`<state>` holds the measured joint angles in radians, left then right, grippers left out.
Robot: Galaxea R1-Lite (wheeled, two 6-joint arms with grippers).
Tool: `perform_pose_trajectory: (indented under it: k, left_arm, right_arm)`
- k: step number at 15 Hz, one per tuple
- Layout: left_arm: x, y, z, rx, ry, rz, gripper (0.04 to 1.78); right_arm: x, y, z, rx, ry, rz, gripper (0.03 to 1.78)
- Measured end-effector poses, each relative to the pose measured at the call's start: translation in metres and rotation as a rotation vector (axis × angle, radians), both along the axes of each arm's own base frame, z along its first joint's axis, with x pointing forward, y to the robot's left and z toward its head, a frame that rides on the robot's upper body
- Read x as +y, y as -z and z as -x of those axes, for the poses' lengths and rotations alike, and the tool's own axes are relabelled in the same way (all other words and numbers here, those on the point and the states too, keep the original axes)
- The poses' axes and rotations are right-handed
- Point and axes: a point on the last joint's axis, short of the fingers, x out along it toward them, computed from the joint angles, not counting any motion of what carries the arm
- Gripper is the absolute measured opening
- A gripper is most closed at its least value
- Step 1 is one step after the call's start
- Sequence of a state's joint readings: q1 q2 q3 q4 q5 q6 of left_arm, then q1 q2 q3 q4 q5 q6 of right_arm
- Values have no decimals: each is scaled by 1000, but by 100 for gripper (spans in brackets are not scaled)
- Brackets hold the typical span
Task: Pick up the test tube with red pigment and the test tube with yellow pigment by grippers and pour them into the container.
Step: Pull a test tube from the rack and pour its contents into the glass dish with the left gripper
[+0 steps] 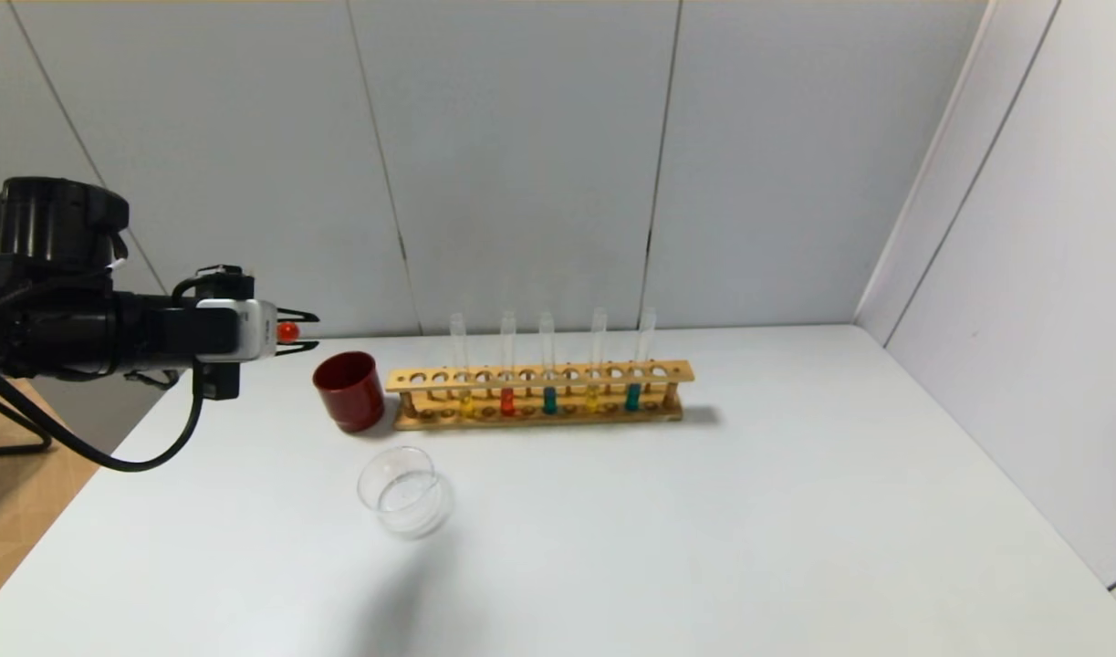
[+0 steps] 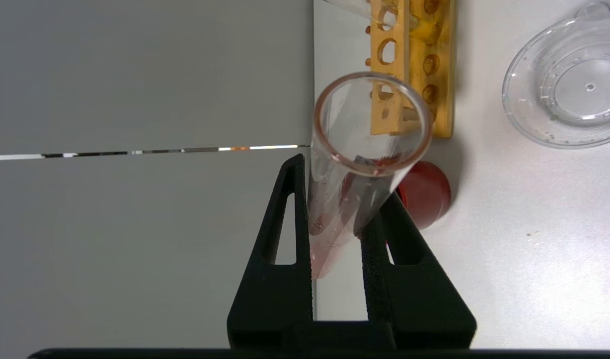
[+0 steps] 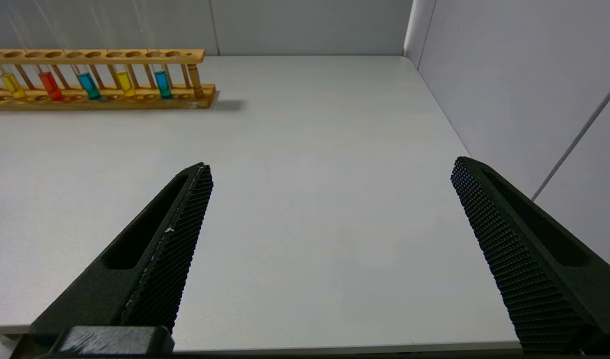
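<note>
Currently our left gripper pinches the slim clear red-pigment test tube near-horizontal, short of the shallow clear glass dish; we risk spilling on the worktop.

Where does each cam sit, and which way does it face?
Head: high on the robot, looking down at the table; left arm and left pincer show.
Left wrist: behind the left pincer, shut on the test tube with red pigment; container beyond.
Right wrist: behind the open right pincer, over bare table.
Shared: all three see the rack.
</note>
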<state>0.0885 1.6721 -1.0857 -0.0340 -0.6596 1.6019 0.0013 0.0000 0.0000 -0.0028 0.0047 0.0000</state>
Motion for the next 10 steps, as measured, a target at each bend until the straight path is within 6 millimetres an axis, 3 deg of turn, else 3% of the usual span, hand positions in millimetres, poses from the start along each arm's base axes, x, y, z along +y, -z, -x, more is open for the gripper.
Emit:
perform_pose_trajectory:
  k: [10]
  left_arm:
    - [-3,5,-5,-15,29,-47,33]
  right_arm:
    - [0,0,0,0,0,0,175]
